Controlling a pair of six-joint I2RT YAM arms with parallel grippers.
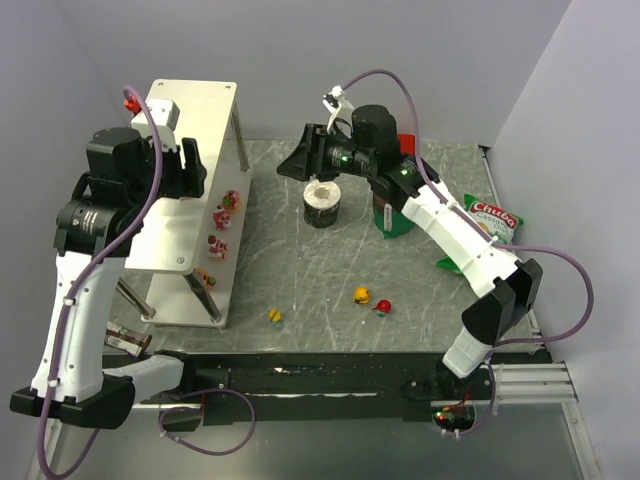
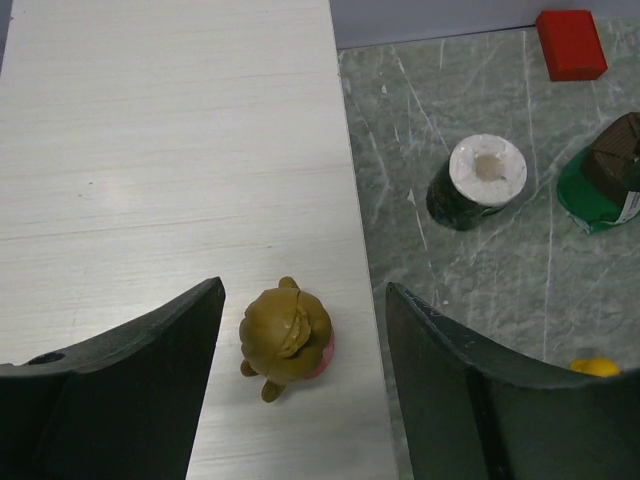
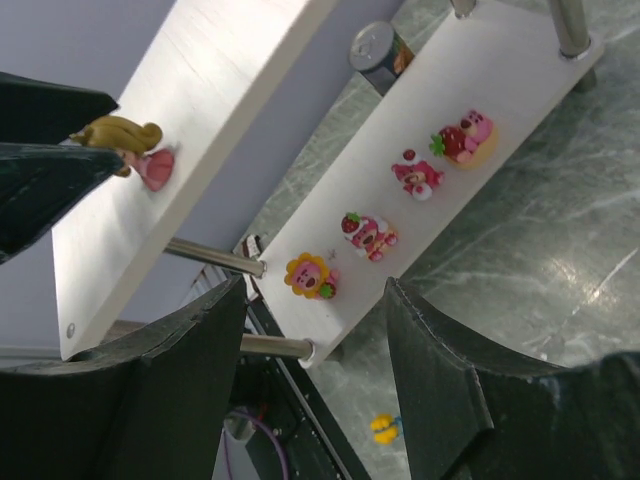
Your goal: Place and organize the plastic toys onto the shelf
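The shelf stands at the left. On its top tier stands a brown-haired toy in a pink dress. My left gripper is open around it, with a gap on both sides. Several pink and yellow toys sit in a row on the lower tier. Three toys lie on the table: a yellow one, another yellow one and a red one. My right gripper hangs open and empty above the table's middle, facing the shelf.
A dark cup with a white top stands under the right gripper. A green cup stands upright beside it, and a green chip bag is at the right. A red block sits at the back. A metal can is beyond the shelf.
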